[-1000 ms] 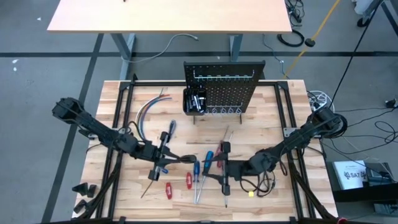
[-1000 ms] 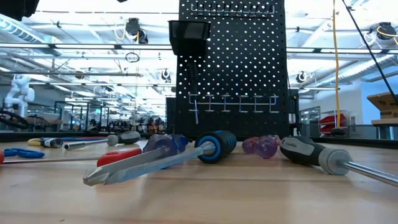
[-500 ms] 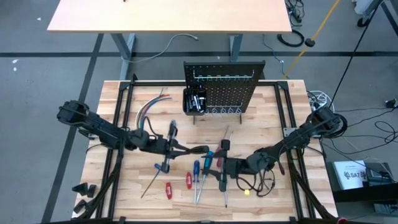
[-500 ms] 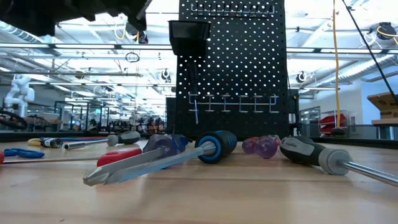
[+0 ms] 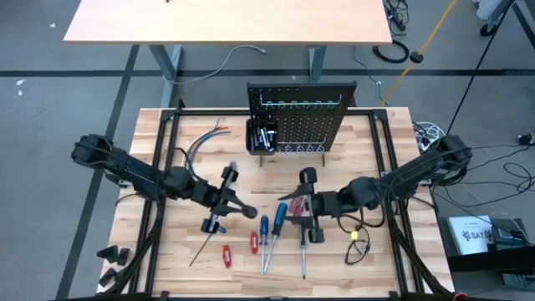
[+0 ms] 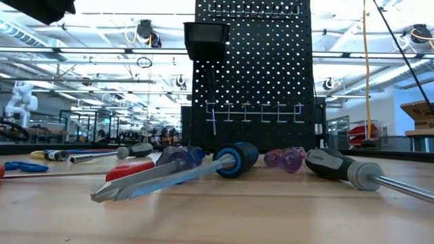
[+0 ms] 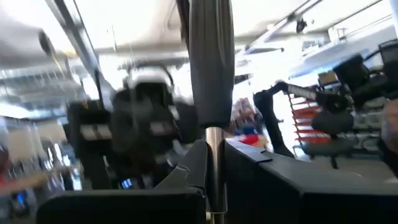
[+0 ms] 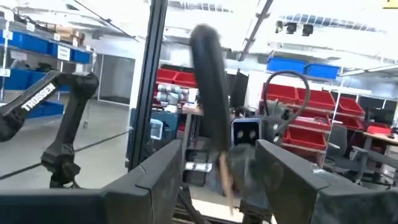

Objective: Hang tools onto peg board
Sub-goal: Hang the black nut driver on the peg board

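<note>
The table (image 5: 376, 167) carries the board (image 5: 301, 117) upright at its 12 o'clock edge, face toward me, so anything I hang must travel that way. Both my arms reach in high toward the middle. My left pincer (image 5: 230, 203), at 9 o'clock from centre, is narrow, clamped on the thin shaft of the grey screwdriver (image 7: 210, 62) just below its handle; that leaves the handle free above my fingers. My right pincer (image 5: 297, 209), at 3 o'clock, stands wide and empty, short of the handle of the grey screwdriver (image 8: 208, 81), which leans beyond my fingertips; I judge it not yet held there, though the view is blurred. The loose tools (image 5: 264, 230) lie at 6 o'clock, waiting. The hooks (image 5: 303, 149) along the board's foot look free, likely my target.
</note>
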Controlling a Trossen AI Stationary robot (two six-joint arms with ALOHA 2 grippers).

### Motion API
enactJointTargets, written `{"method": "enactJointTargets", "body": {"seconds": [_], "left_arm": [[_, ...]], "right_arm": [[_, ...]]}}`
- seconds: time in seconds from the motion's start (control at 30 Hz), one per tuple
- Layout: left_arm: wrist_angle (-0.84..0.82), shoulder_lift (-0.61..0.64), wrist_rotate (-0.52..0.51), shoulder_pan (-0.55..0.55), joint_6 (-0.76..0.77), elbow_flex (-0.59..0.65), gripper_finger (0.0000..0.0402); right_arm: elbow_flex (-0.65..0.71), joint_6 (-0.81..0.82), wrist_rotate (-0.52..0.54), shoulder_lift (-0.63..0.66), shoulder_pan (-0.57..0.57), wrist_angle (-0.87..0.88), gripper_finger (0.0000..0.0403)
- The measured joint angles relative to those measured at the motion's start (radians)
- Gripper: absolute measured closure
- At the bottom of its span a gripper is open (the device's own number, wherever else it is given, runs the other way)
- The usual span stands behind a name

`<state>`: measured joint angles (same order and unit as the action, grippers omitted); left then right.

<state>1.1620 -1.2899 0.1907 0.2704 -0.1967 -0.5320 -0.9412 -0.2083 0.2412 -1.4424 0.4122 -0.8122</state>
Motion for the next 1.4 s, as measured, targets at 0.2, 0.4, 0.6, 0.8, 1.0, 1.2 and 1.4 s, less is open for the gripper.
{"method": "enactJointTargets", "body": {"seconds": [0.2,0.4,0.6,0.8,1.0,1.2,1.4], "left_arm": [[-0.029,-0.044,-0.094,0.020,0.031,0.001,0.0374],[-0.023,-0.046,-0.156,0.020,0.034,0.001,0.0374],[-0.023,-0.046,-0.156,0.017,0.033,0.001,0.0374],[-0.015,-0.071,-0.193,0.005,0.033,-0.001,0.0374],[-0.019,-0.158,-0.199,-0.002,0.053,-0.052,0.0374],[-0.017,-0.172,-0.200,-0.002,0.053,-0.064,0.0374],[-0.021,-0.172,-0.225,-0.003,0.061,-0.064,0.0374]], "right_arm": [[0.000,-0.012,0.017,-0.039,-0.019,0.032,0.0206],[0.000,-0.019,0.015,-0.077,-0.046,0.027,0.0206],[0.000,-0.015,0.015,-0.077,-0.072,0.014,0.0206],[0.000,0.009,-0.048,-0.077,-0.093,0.000,0.0206],[0.000,-0.017,-0.087,-0.077,-0.098,-0.031,0.0206],[0.000,-0.046,-0.087,-0.077,-0.098,-0.047,0.0206],[0.000,-0.047,-0.085,-0.077,-0.098,-0.059,0.0231]]}}
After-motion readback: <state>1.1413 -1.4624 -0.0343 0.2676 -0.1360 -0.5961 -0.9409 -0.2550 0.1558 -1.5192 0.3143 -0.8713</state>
